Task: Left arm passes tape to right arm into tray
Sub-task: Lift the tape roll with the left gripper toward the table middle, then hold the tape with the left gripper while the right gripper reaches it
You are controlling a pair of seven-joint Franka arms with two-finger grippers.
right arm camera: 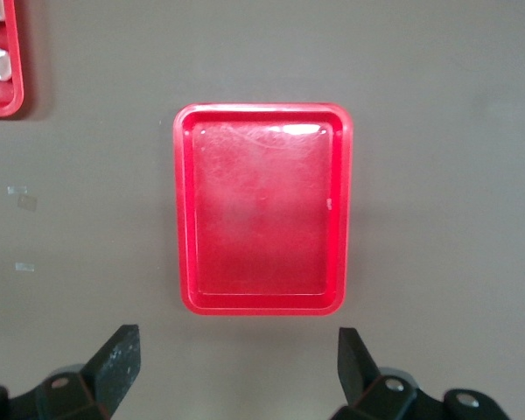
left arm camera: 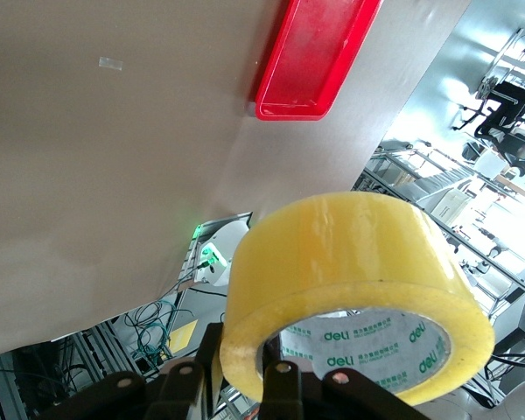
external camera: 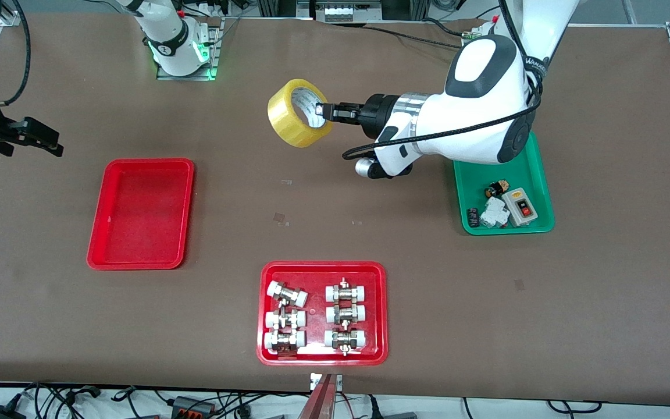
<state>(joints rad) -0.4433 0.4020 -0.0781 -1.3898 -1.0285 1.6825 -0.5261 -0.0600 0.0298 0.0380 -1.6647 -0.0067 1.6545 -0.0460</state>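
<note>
The tape (external camera: 299, 113), a wide yellow roll with a whitish printed core, hangs in the air over the middle of the table. My left gripper (external camera: 323, 110) is shut on its wall, one finger inside the core and one outside; the left wrist view shows the tape (left arm camera: 350, 280) filling the foreground. The empty red tray (external camera: 141, 213) lies toward the right arm's end of the table and also shows in the right wrist view (right arm camera: 262, 210) and the left wrist view (left arm camera: 311, 61). My right gripper (external camera: 32, 137) is open and empty, up over the table edge beside the tray; its fingertips (right arm camera: 118, 354) stand wide apart.
A second red tray (external camera: 322, 312) with white-capped metal fittings lies nearer the front camera. A green tray (external camera: 506, 192) with small electrical parts lies under the left arm. Small tape scraps (external camera: 281, 217) dot the table middle.
</note>
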